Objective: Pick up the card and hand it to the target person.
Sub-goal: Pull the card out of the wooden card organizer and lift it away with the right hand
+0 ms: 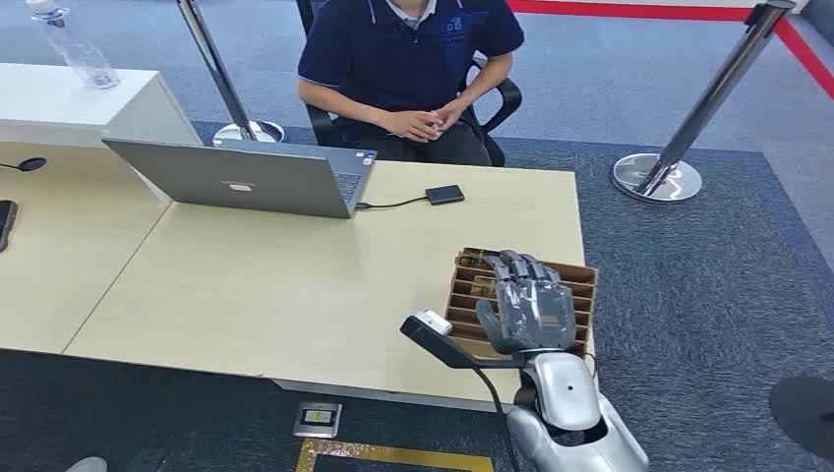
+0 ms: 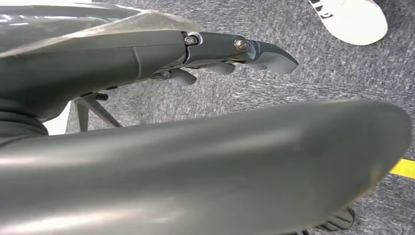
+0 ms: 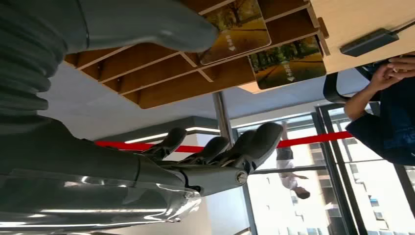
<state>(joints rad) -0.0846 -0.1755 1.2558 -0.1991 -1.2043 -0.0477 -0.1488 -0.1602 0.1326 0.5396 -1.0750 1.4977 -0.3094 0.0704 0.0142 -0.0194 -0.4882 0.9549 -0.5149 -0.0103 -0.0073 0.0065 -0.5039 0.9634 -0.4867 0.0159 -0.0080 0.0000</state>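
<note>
A brown slotted card holder (image 1: 582,279) stands on the wooden table (image 1: 275,285) near its right front corner. Two cards with autumn tree pictures stand in its slots: one card (image 3: 235,29) by my thumb, another card (image 3: 288,61) further along. My right hand (image 1: 531,307) hovers over the holder, palm down, fingers spread and holding nothing; in the right wrist view the right hand (image 3: 215,152) has its fingers off the holder (image 3: 161,81), while its thumb lies next to the first card. The target person (image 1: 408,49) sits across the table with hands clasped. My left hand (image 2: 235,54) hangs over the carpet, holding nothing.
An open laptop (image 1: 246,177) sits mid-table, cabled to a small black device (image 1: 445,194). A black stalk with a white tip (image 1: 433,329) juts up beside the holder at the front edge. A stanchion base (image 1: 657,177) stands right of the table; a water bottle (image 1: 69,44) stands far left.
</note>
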